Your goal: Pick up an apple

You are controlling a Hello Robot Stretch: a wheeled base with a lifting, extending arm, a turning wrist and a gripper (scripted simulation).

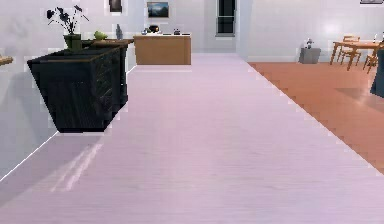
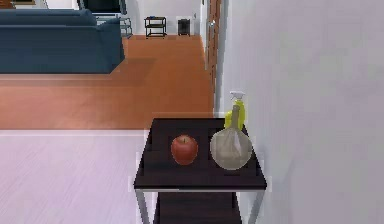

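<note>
The pale lilac plank floor [image 1: 220,140] takes most of the forward view. A reddish-brown wooden floor [image 2: 100,95] begins at 3 o'clock there and spreads across the arm side view. A long dark-blue fabric sofa [image 2: 55,45] stands at 10 o'clock in the arm side view. In the forward view a black wooden dresser [image 1: 80,85] stands against the wall at 9 o'clock. On it is a dark leafy potted plant [image 1: 68,25] and a small green round thing [image 1: 100,36] that I cannot identify.

The thing of the task is at 6 o'clock in the arm side view. There a small square black tabletop [image 2: 160,140] on thin metal legs stands close to a white wall. On it are a round clear glass vase [image 2: 230,150], a red, round, glossy apple [image 2: 184,149] just beside the vase at its 9 o'clock, and a yellow-green plastic spray bottle [image 2: 237,108] at the vase's 12 o'clock.

By my judgement the approach is nearly done, because the apple lies on the arm's side of the robot and near. The grasp itself is not yet done: the apple rests on the tabletop. The reach, the grasp and the lift remain. The state of the hand I cannot tell. The vase so close may be knocked, so the reach should better come from the apple's free side.
</note>
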